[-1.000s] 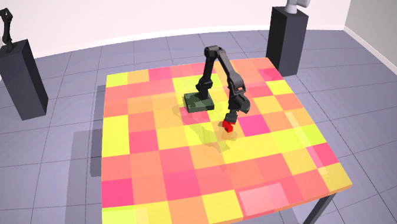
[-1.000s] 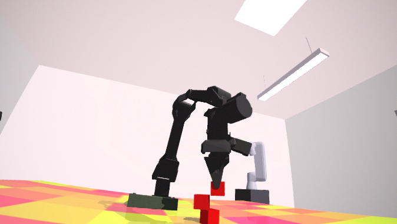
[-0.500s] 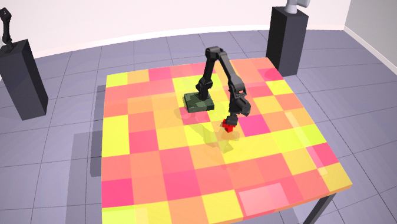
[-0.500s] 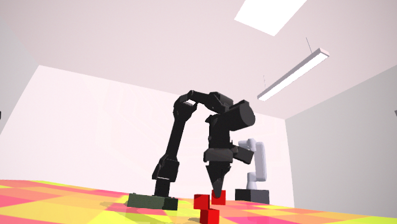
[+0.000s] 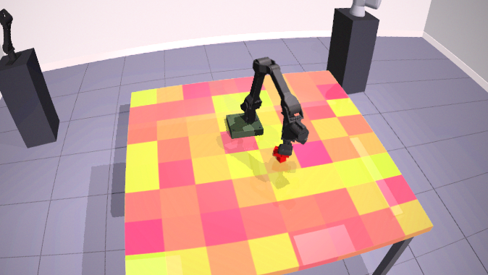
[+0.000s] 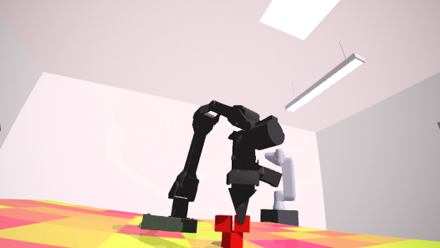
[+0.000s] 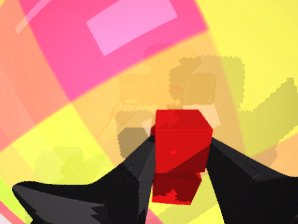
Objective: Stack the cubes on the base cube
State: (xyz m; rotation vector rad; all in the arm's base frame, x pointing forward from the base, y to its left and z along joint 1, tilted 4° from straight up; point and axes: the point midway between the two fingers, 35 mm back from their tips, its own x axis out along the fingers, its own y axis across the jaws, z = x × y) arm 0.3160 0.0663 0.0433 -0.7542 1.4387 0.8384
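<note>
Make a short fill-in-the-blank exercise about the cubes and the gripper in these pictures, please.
1. All three cubes are coloured ____.
2. The gripper is shut on the ____ upper cube in the exterior view.
3. The base cube carries ____ cubes on its top corners.
4. The other upper cube is ____ by the gripper.

Missing words: red; right; two; untouched

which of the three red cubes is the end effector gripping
The upper right cube in the exterior view, pinched by the end effector. The upper left cube and the base cube below are untouched.
</note>
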